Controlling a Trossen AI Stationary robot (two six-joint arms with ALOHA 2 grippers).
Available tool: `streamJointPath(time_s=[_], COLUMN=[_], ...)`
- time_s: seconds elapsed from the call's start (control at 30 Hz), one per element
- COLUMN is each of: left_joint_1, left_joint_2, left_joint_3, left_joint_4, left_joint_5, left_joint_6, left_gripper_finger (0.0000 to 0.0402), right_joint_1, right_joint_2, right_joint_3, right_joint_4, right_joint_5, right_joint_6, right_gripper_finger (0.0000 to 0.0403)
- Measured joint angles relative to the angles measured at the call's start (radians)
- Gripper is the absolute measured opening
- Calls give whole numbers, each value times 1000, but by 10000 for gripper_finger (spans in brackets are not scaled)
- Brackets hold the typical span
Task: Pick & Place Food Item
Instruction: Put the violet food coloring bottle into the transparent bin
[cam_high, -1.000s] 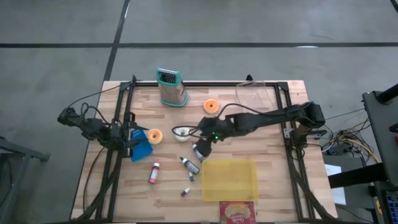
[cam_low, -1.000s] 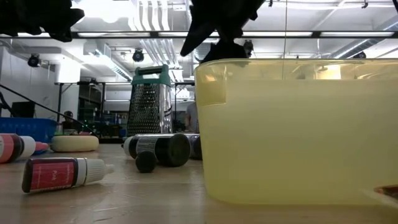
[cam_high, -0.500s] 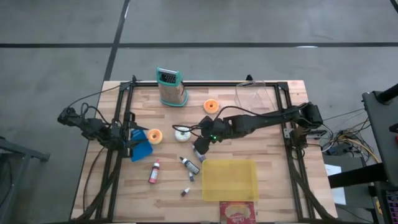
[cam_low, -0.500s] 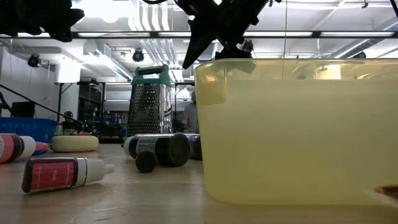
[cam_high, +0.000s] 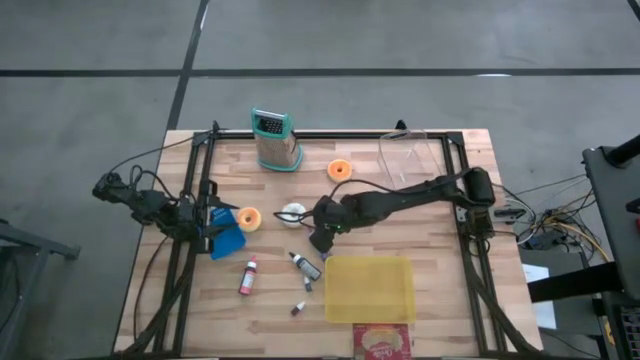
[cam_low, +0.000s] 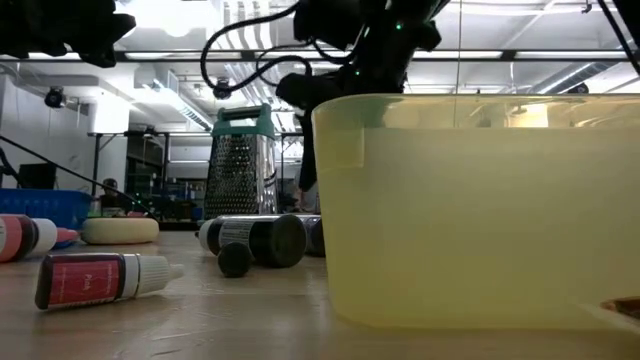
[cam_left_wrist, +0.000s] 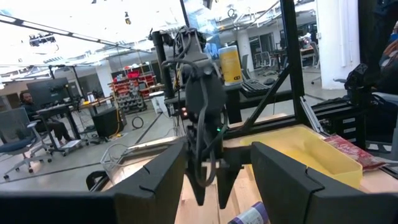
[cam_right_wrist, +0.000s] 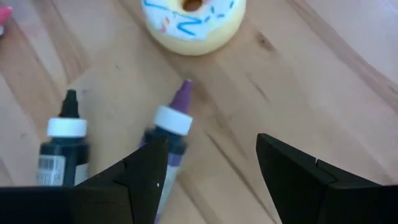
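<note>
The right gripper (cam_high: 320, 238) hangs low over the middle of the surface (cam_high: 440, 280), and its fingers (cam_right_wrist: 146, 174) are spread apart with nothing between them. The food it seems to be after is the purple bottle under its fingers; the white donut (cam_right_wrist: 194, 22) with blue stripes lies just past the fingers at the top of the right wrist view. In the high view the donut (cam_high: 293, 213) sits a little up and to the left of the gripper.

To do this step well, I think the gripper should line up over the purple bottle, drop straight down with a finger on each side, and close.

A purple bottle (cam_right_wrist: 169, 134) lies right under the open fingers, with a dark bottle (cam_right_wrist: 60, 146) beside it. The dark one could get bumped or picked up by mistake.

The yellow tub (cam_high: 368, 288) sits in the lower middle of the high view and may be where the food goes. Two orange donuts (cam_high: 340, 170) and a grater (cam_high: 274, 140) are farther off.

The left gripper (cam_high: 205, 225) waits at the left edge, by a blue thing (cam_high: 230, 240). Its fingers (cam_left_wrist: 155, 186) are apart too.
</note>
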Motion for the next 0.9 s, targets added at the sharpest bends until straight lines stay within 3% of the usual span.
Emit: streamJointPath(time_s=[0.4, 0.9], left_joint_1=[0, 0], left_joint_2=[0, 0], left_joint_3=[0, 0], left_joint_4=[-1, 0], left_joint_5=[0, 0], left_joint_6=[0, 0], left_gripper_finger=[188, 188], right_joint_1=[12, 35], right_joint_2=[38, 38], right_joint_3=[22, 20], right_joint_4=[6, 48], right_joint_5=[-75, -79], right_joint_6=[-1, -3], right_gripper_finger=[237, 237])
